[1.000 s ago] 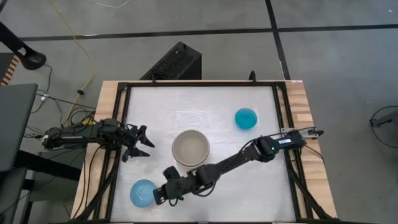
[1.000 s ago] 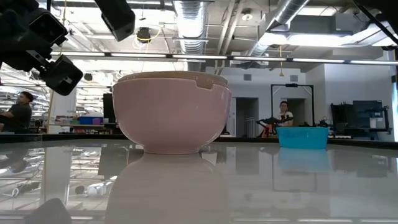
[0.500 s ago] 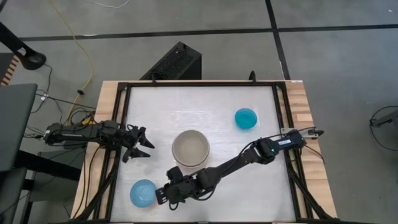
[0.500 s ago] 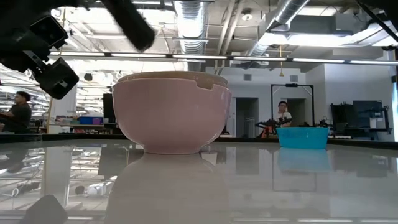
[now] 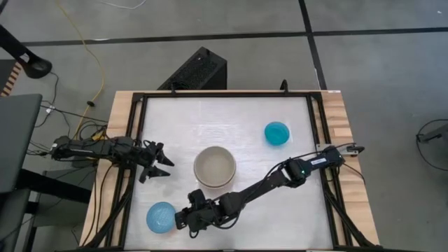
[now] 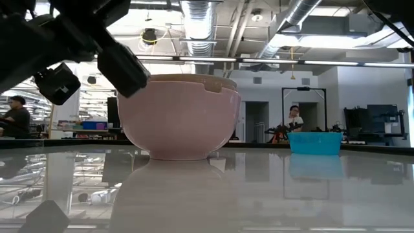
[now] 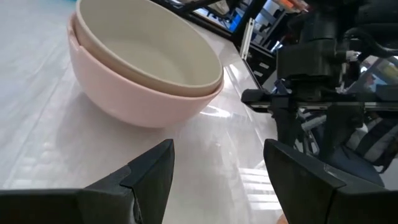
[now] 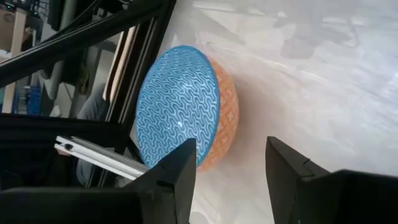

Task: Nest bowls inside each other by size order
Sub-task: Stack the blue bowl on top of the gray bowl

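Two loose bowls remain, and my right end effector [image 8: 227, 168], fingers spread, sits just beside the light blue bowl [image 5: 160, 217] near the worktop [image 5: 231, 119] edge, where a nudge could push it off.

A lab: exposed ceiling ducts [image 6: 194, 16], workbenches, caged table [image 5: 224, 126].

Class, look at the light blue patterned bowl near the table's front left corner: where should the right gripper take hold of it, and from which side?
Probably the rim. The light blue patterned plastic bowl sits upright with its opening upward, so its thin rim is exposed. The right gripper, jaws open, is beside it toward the table's middle; coming from that side, one jaw inside the wall and one outside seems best.
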Tool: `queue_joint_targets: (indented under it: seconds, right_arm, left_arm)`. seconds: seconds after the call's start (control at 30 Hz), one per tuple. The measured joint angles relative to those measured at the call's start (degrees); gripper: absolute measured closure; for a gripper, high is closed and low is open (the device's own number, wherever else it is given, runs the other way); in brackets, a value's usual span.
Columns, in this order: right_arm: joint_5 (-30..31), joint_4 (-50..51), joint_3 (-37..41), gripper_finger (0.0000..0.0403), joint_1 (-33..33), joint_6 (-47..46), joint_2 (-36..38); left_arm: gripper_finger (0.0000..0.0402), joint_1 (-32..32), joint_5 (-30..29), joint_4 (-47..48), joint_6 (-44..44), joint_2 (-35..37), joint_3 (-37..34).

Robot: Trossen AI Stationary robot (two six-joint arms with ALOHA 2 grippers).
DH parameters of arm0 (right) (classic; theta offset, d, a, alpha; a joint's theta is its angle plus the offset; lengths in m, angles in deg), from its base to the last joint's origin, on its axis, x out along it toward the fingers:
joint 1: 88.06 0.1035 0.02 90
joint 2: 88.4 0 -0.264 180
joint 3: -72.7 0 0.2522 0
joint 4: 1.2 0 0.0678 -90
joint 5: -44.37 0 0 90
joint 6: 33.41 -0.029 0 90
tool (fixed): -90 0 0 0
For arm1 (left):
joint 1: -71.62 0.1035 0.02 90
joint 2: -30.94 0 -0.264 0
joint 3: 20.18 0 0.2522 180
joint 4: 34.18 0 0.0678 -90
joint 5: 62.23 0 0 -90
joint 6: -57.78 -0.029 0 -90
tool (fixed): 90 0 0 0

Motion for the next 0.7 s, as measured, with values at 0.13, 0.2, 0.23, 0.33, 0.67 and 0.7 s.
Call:
queue_joint_targets:
  seconds: [0.13, 0.2, 0.23, 0.33, 0.67, 0.7]
  right_arm:
    - [0.91, -0.6, -0.06, 0.0245, -0.11, -0.16, -0.58]
    - [1.66, -1.6, -0.03, 0.0247, -0.15, -0.15, -0.97]
    - [1.66, -2.33, 0.04, 0.0248, -0.15, -0.15, -1.06]
    - [2.35, -6.6, -0.15, 0.025, -0.22, -1.38, -2.28]
    - [2.72, -7.21, -0.09, 0.0251, -0.65, -1.58, -3.74]
    - [2.67, -7.17, -0.09, 0.0251, -0.77, -1.32, -3.74]
  left_arm:
    - [0.0164, -0.41, -0.81, 0.04, -0.02, -0.19, 0.0]
    - [0.0164, -0.62, -1.04, 0.04, -0.02, -0.18, 0.0]
    - [0.0164, -0.7, -1.11, 0.07, -0.02, -0.19, 0.0]
    - [0.0164, -0.72, -1.33, 0.07, 0.0, -0.17, 0.0]
    - [0.0164, -0.76, -2.25, 0.11, 0.22, -0.28, -0.02]
    - [0.0164, -0.76, -2.23, 0.09, 0.22, -0.28, -0.02]
